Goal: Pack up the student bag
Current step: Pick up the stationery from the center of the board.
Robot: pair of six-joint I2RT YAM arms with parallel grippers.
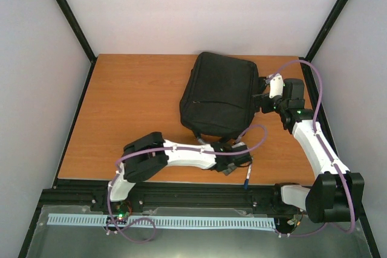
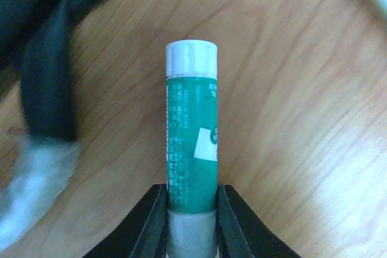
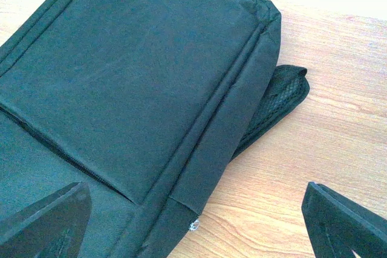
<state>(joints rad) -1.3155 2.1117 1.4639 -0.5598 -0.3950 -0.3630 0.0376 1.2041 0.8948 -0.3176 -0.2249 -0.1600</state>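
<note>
right wrist: bag [image 3: 121, 77] beneath end effector [image 3: 195, 200]

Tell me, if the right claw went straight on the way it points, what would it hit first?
Probably the large black soft fabric backpack: the open right gripper faces its corner, one finger over the fabric, the other over the orange-brown wooden table. Depth is unclear.

Left claw [image 2: 191, 193] clamped on green tube [image 2: 191, 137], right claw [image 3: 195, 197] spread wide, right arm [image 1: 314, 143] stretched forward.
</note>
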